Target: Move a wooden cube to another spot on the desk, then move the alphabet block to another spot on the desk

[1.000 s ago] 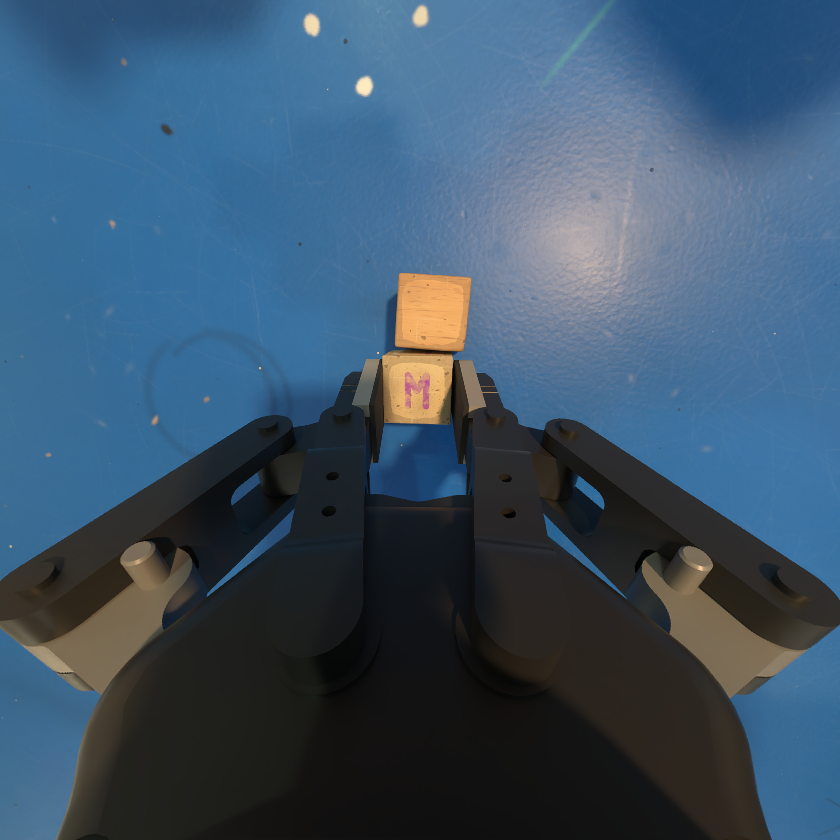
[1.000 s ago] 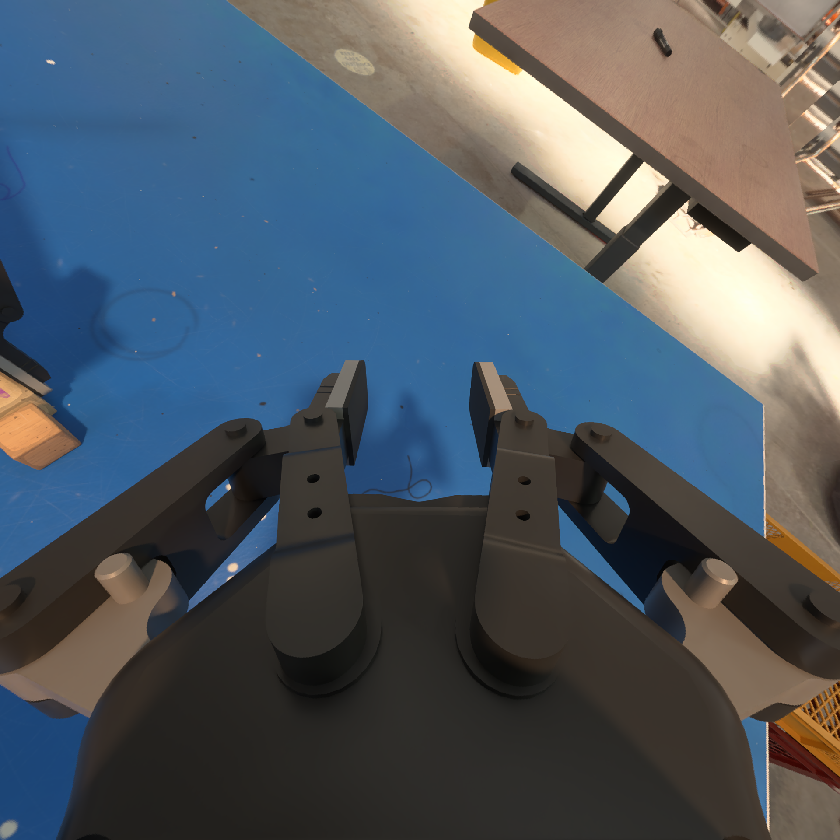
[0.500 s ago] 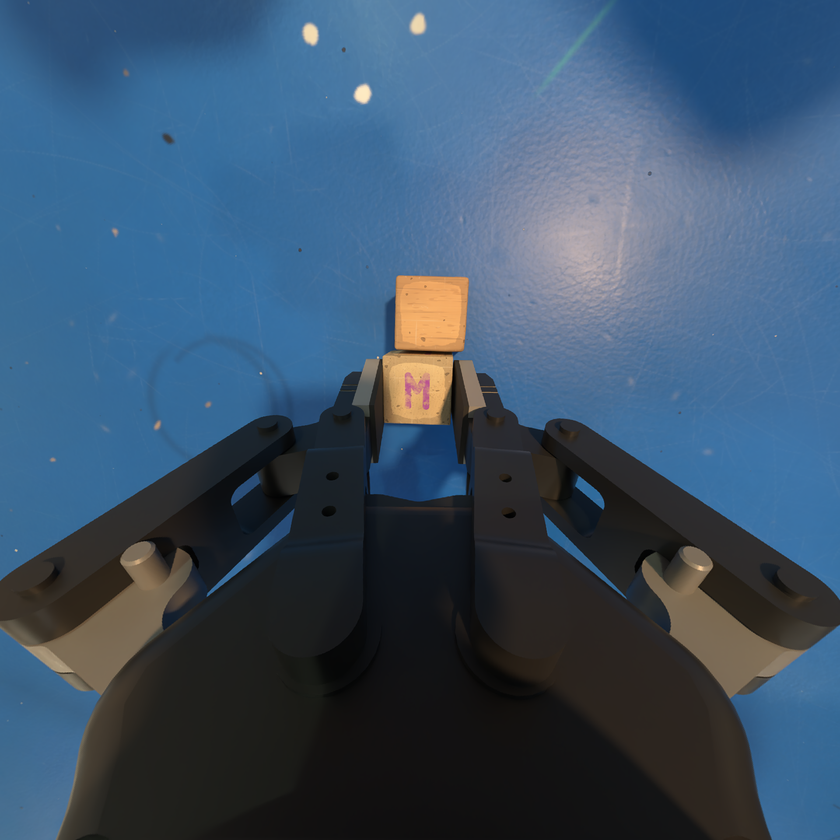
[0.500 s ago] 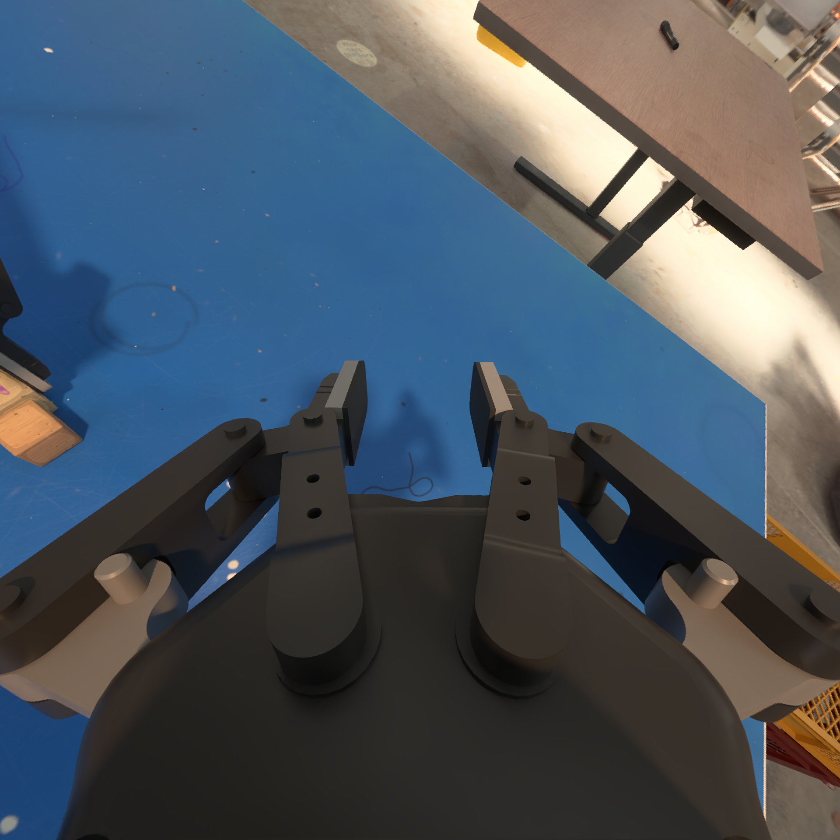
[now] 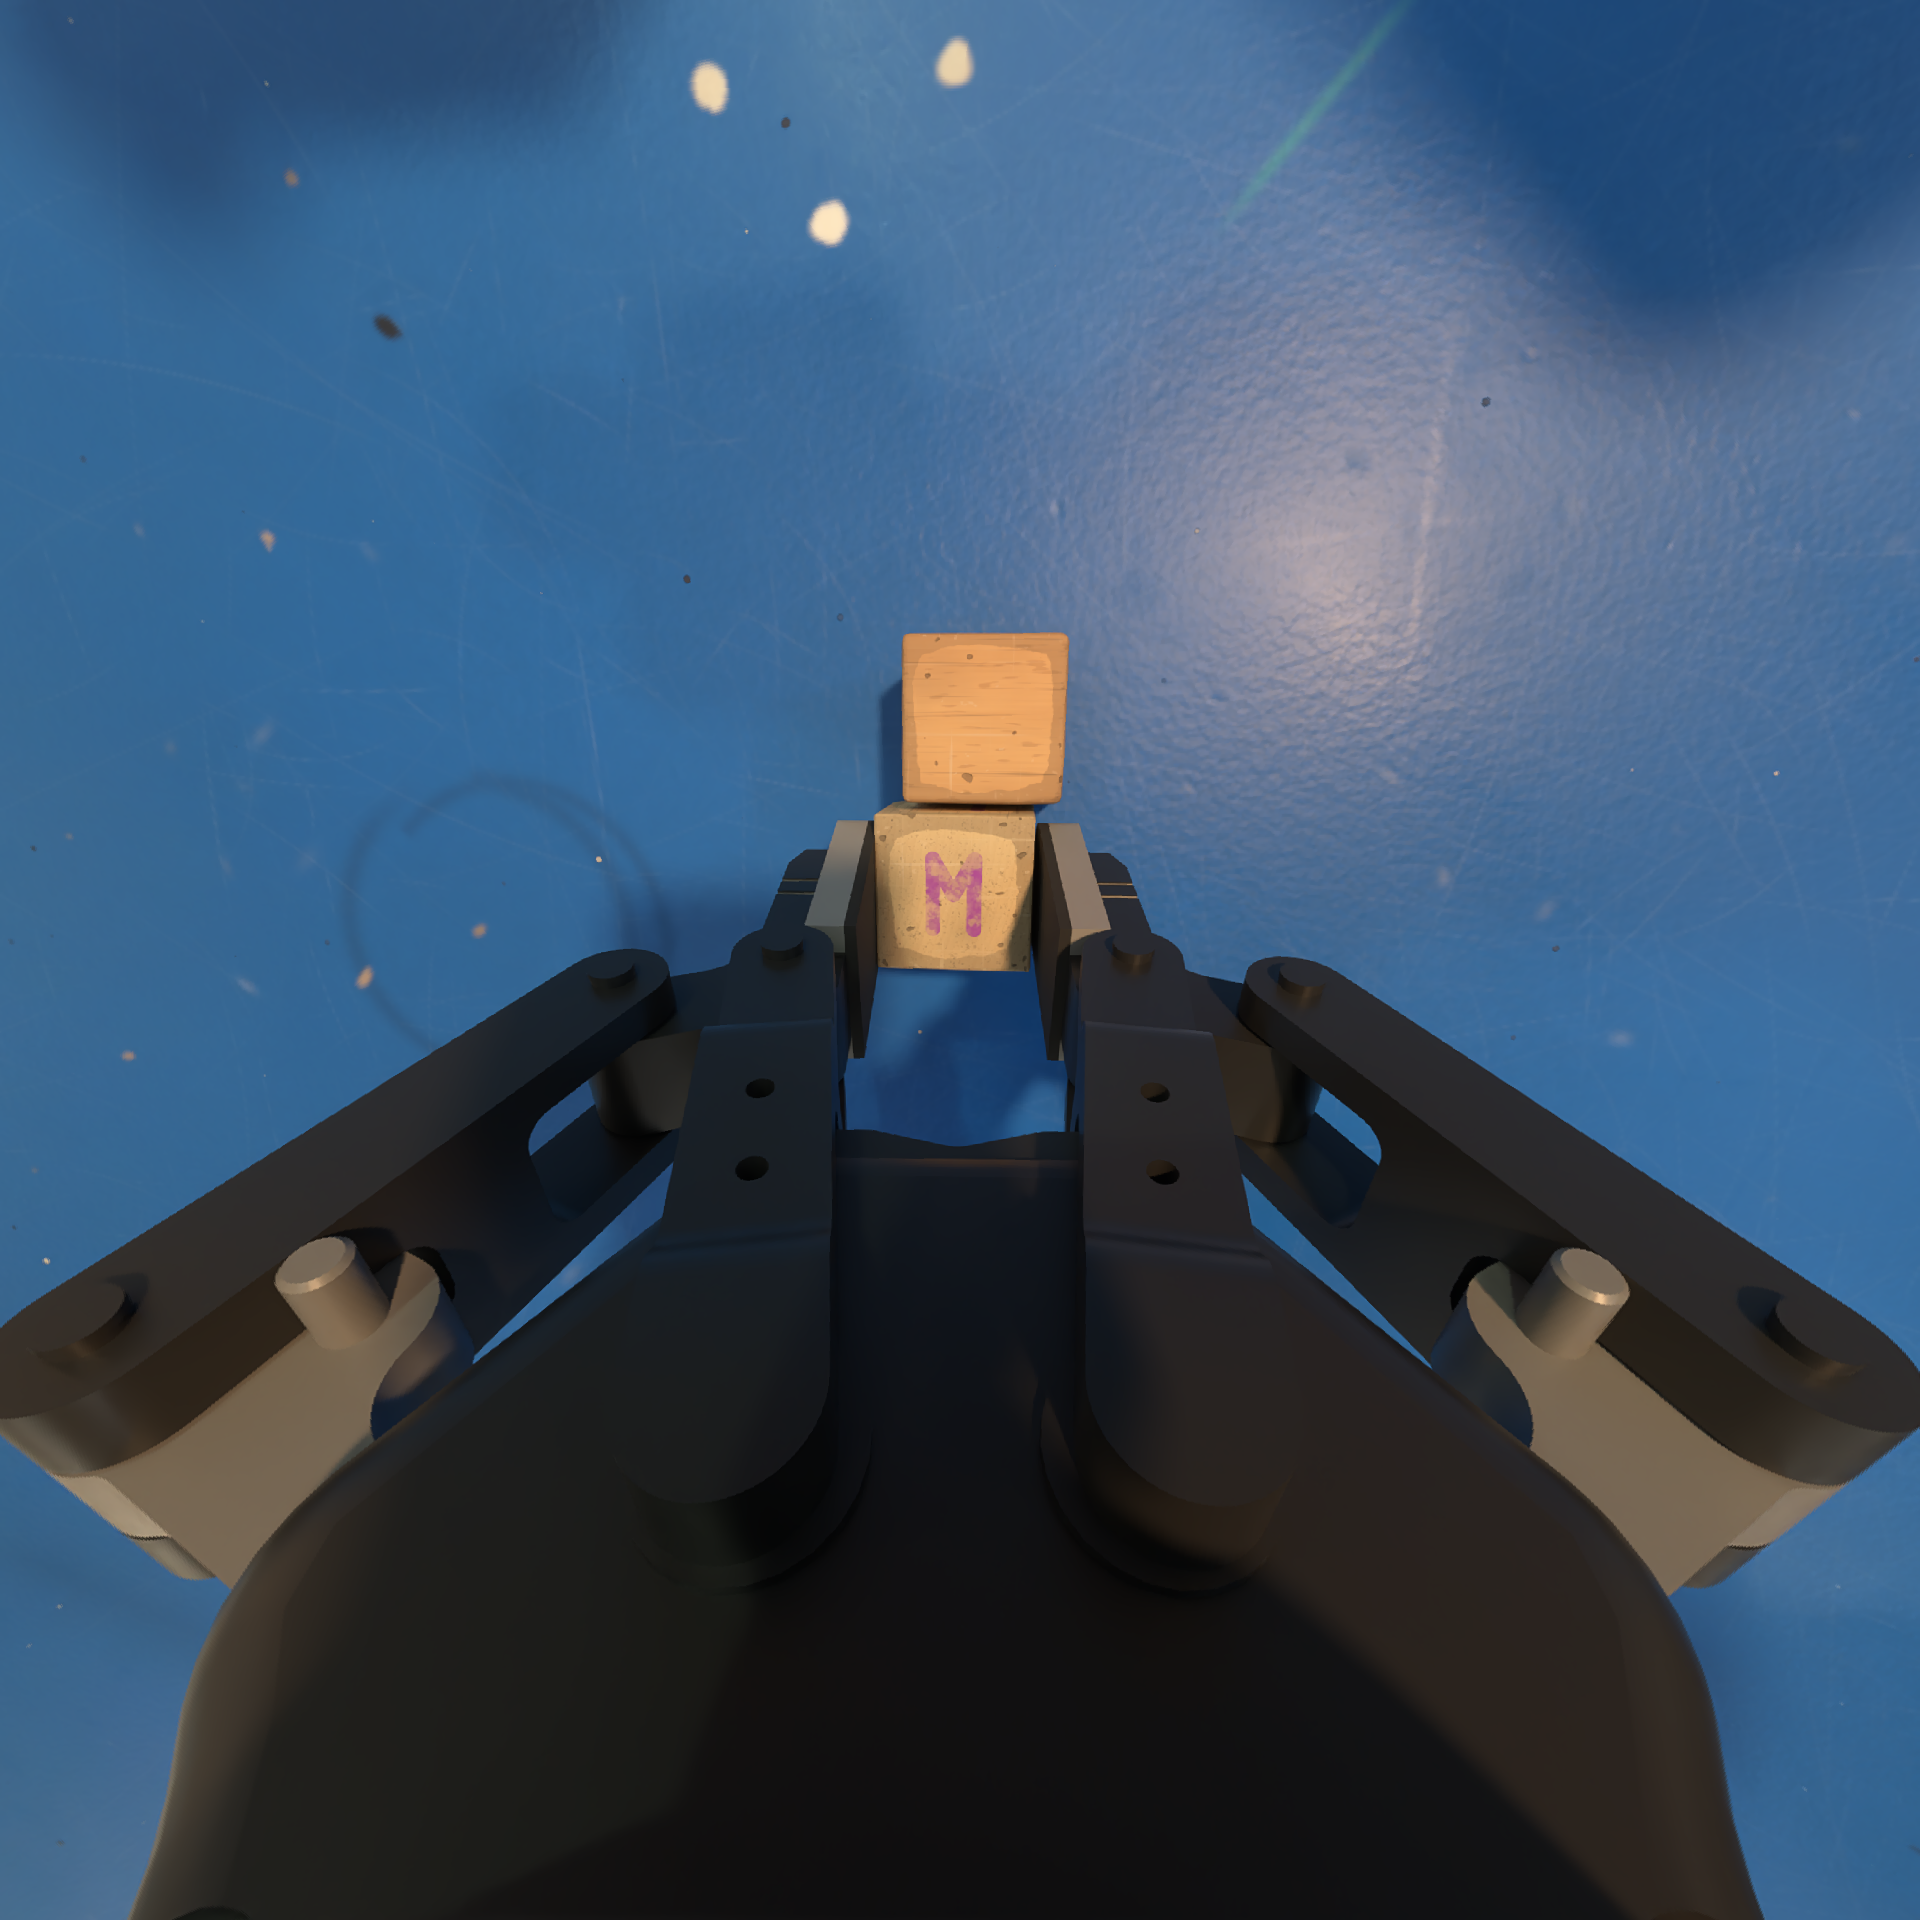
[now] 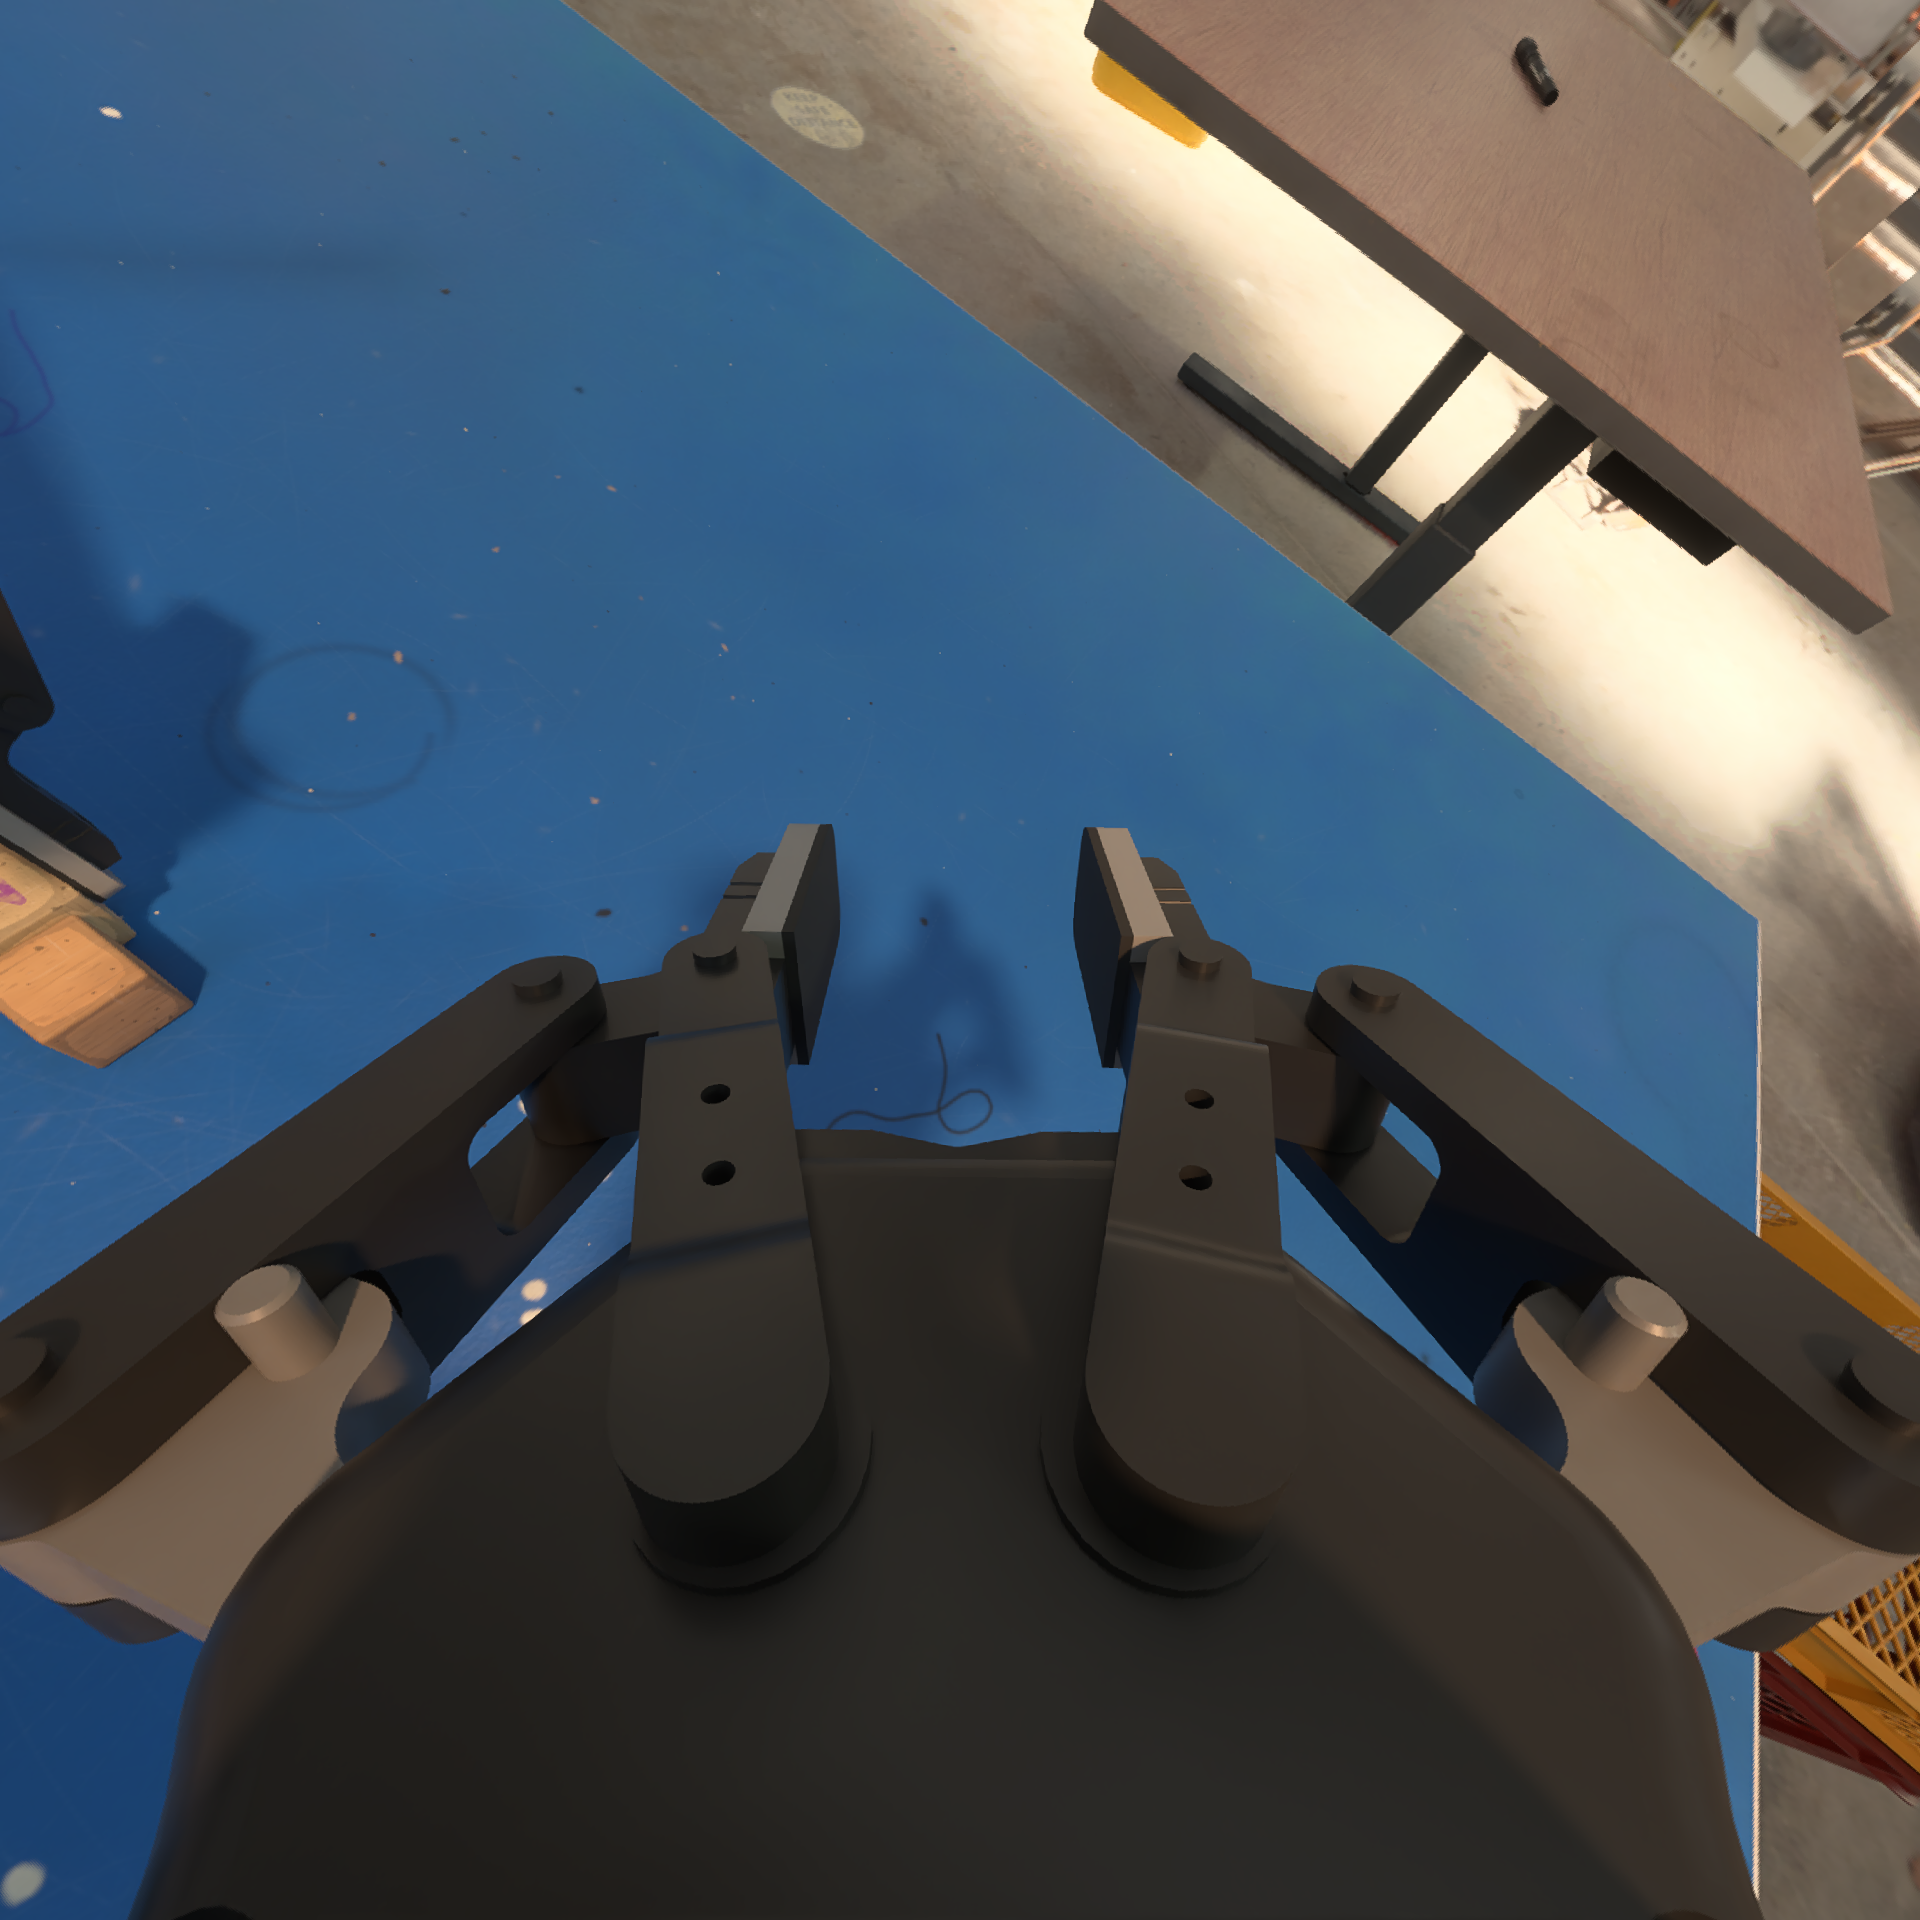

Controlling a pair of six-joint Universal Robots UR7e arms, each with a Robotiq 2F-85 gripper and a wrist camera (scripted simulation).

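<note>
In the left wrist view my left gripper (image 5: 954,894) is shut on the alphabet block (image 5: 954,888), a pale cube with a purple letter on its face, one finger pad on each side. The wooden cube (image 5: 983,717), plain orange-brown, sits just beyond the block on the blue desk (image 5: 1455,727) and looks to be touching it. In the right wrist view my right gripper (image 6: 956,894) is open and empty over the desk (image 6: 623,416). Both blocks show at that view's left edge: the wooden cube (image 6: 88,997) and a corner of the alphabet block (image 6: 26,899), under the left gripper's dark fingers (image 6: 42,790).
The desk's edge (image 6: 1143,436) runs diagonally at the right, with its corner (image 6: 1751,925) near my right gripper. Beyond it are a concrete floor, a brown table (image 6: 1558,260) and yellow crates (image 6: 1849,1621). A faint ring mark (image 5: 499,904) lies left of the blocks in the left wrist view.
The left gripper stays shut on the alphabet block. Desk specks have drifted slightly down in the left wrist view and the wooden cube looks squarer to the block. The right wrist view has shifted a little.
</note>
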